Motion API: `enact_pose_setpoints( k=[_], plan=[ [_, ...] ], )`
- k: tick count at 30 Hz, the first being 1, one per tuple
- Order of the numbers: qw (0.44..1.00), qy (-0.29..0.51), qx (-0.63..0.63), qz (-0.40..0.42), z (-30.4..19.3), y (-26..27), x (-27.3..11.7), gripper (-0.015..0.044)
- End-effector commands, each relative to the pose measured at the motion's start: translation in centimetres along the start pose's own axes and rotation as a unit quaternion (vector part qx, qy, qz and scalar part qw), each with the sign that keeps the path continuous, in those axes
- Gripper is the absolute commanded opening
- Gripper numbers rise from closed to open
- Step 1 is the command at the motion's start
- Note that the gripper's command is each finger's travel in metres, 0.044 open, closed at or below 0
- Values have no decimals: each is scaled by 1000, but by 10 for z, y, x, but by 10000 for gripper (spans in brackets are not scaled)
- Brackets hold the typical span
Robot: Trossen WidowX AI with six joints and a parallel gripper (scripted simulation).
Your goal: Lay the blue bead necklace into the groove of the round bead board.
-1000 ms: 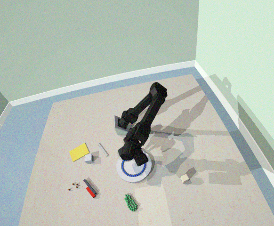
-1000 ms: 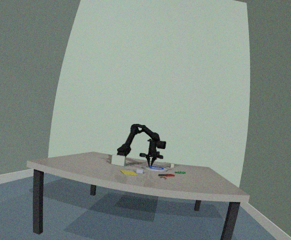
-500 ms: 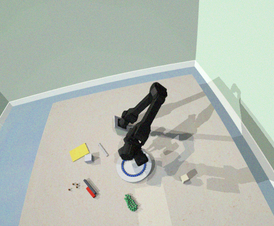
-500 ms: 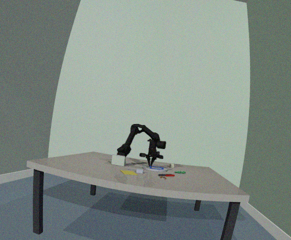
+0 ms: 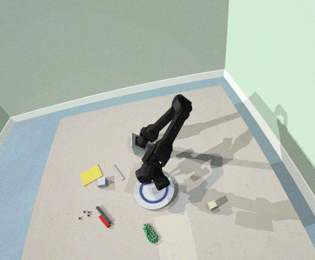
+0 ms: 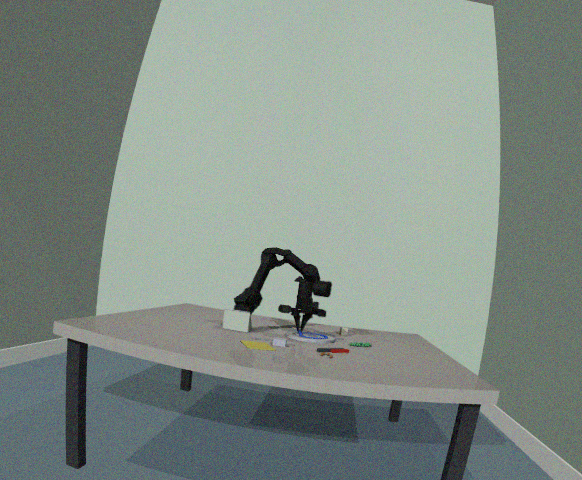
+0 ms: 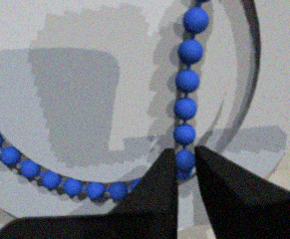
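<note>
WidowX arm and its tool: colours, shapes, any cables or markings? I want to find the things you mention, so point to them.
The matte black six-joint arm (image 5: pixel 176 127) (image 6: pixel 256 283) has slim links between chunky, angular joint housings. Its black parallel-jaw tool (image 5: pixel 153 183) (image 6: pixel 299 332) (image 7: pixel 183 155) has two wedge-shaped fingers tapering to narrow tips. No cables or markings can be made out in these grainy views.

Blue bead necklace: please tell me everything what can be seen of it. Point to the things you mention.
The blue bead necklace (image 5: pixel 153 202) (image 6: pixel 316 337) (image 7: pixel 187 81) has round, plastic-looking beads on a thin dark-blue cord. It forms a loop on the round board (image 5: pixel 151 206) (image 6: pixel 332 339) (image 7: pixel 15 20). One stretch follows the groove; another runs inside it, seemingly raised. The gripper (image 5: pixel 152 181) (image 6: pixel 300 332) (image 7: pixel 183 155) pinches it.
</note>
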State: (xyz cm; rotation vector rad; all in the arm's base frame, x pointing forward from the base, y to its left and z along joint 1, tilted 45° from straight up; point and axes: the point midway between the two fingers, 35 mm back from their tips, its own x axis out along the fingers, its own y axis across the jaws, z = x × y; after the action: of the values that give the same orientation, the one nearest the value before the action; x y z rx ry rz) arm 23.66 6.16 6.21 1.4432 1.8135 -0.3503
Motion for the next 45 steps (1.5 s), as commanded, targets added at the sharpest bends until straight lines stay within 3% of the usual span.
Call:
enact_pose_setpoints(
  k=[1, 21, 38, 45],
  plan=[
    [1000, 0, -3, 1, -1, -1, -2, 0],
    [1000, 0, -3, 1, -5, -10, 6, 0],
    [1000, 0, -2, 1, -5, -9, 1, 440],
    [1000, 0, -3, 1, -5, -9, -2, 440]
  ],
)
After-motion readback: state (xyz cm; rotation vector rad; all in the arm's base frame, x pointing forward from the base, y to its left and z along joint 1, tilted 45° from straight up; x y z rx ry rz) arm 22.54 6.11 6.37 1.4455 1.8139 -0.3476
